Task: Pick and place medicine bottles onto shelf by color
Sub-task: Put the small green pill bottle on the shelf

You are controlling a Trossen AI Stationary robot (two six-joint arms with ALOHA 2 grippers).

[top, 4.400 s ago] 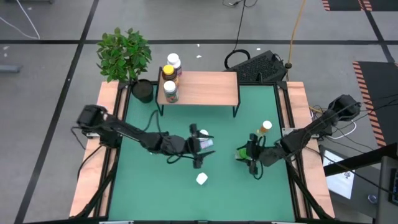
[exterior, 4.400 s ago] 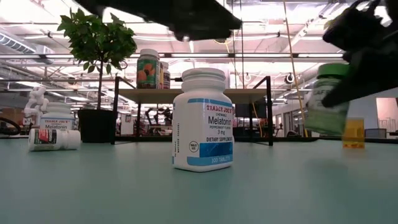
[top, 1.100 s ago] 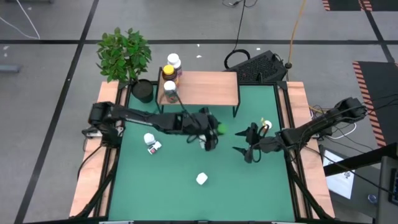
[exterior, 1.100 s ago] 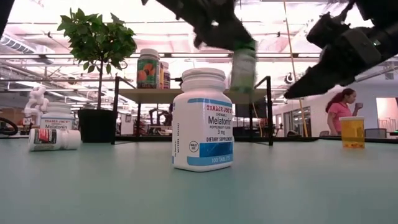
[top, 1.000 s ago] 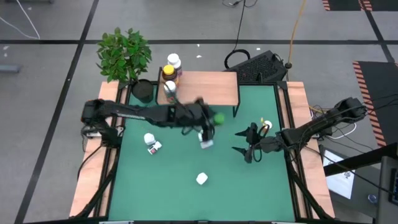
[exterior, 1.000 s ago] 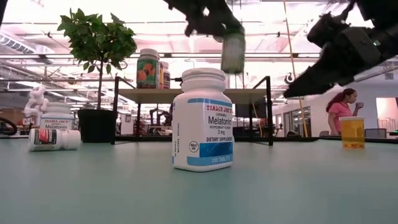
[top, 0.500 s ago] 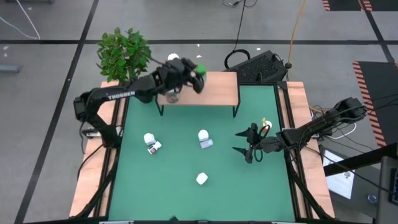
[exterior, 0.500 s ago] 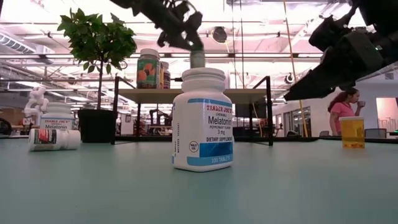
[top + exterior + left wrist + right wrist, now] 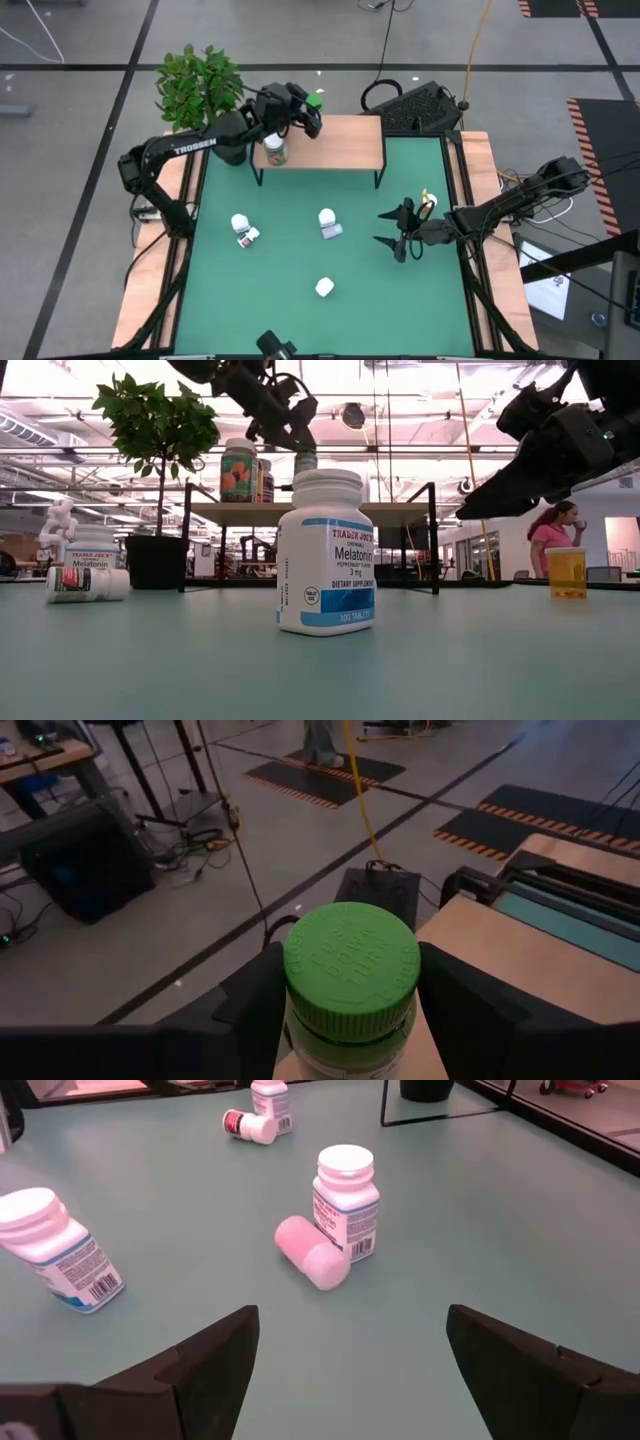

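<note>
Since the earlier frame, the green-capped bottle (image 9: 314, 100), pinched by the left fingers (image 9: 300, 108), was carried above the shelf (image 9: 340, 140)'s back edge; released there, it could fall behind. Right fingers (image 9: 400, 229) are spread, empty.

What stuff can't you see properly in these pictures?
- Green-capped bottle: in the left wrist view the picture's edge cuts off its body and label; the left gripper holds it.
- Shelf: the high view doesn't show whether that bottle touches it.
- Amber bottle: label too small in the low view; in the high view the right gripper, open, hides most of it.
- Pink bottle: its label faces away in the right wrist view.
</note>
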